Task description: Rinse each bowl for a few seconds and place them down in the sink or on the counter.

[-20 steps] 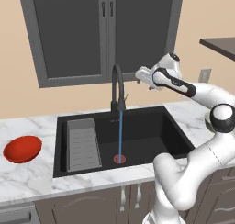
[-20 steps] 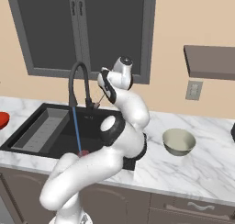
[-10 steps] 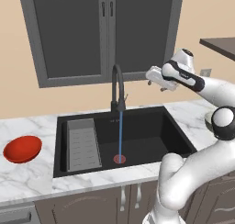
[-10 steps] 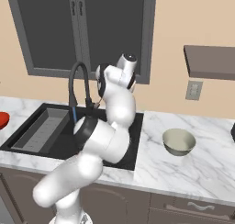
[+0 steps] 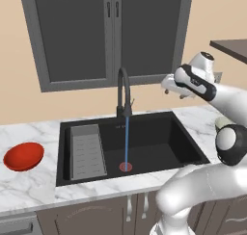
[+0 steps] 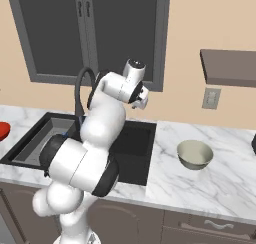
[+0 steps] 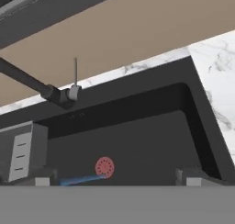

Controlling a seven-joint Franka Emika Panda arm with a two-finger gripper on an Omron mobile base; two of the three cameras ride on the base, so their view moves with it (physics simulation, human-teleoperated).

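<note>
The red bowl [image 5: 23, 156] lies on the counter [image 5: 29, 193] left of the sink [image 5: 161, 135]; its edge [image 6: 2, 129] peeks in at the right base view's left border. The grey-beige bowl [image 6: 195, 154] stands upright on the counter [image 6: 210, 190] right of the sink [image 6: 137, 138]. My gripper [image 5: 170, 87] [image 6: 142, 100] hangs high over the sink's back right part, open and empty, well apart from both bowls. In the hand view its fingertips [image 7: 43, 180] stand wide apart over the sink [image 7: 151, 140] and the red drain [image 7: 104, 166].
The black arched tap [image 5: 123, 92] [image 7: 46, 92] runs a thin blue stream [image 5: 127, 142] onto the drain [image 5: 125, 166]. A grey ribbed tray [image 5: 88, 150] fills the sink's left side. A dark shelf [image 6: 227, 67] juts from the wall at the right. My own arm blocks part of the sink.
The hand has drifted right, away from the tap's handle, while the arm's elbow swung round. The jaws stayed open. Both bowls and the water stream are unchanged.
</note>
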